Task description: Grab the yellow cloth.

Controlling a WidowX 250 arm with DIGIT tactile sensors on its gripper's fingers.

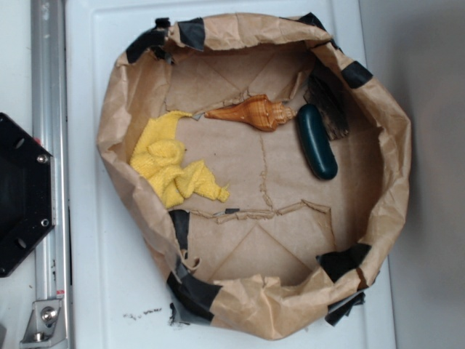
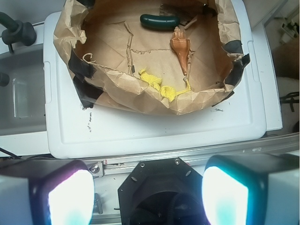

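Note:
The yellow cloth lies crumpled on the floor of a brown paper basin, against its left wall. In the wrist view the yellow cloth shows only as a strip, its near part hidden behind the paper wall. My gripper is open, with its two pale fingers wide apart and nothing between them. It hangs over the black robot base, well outside the basin and far from the cloth. The exterior view does not show the gripper.
An orange-brown spiral shell and a dark green oblong object lie in the basin beside the cloth. The basin sits on a white lid. A metal rail and the black base stand at the left.

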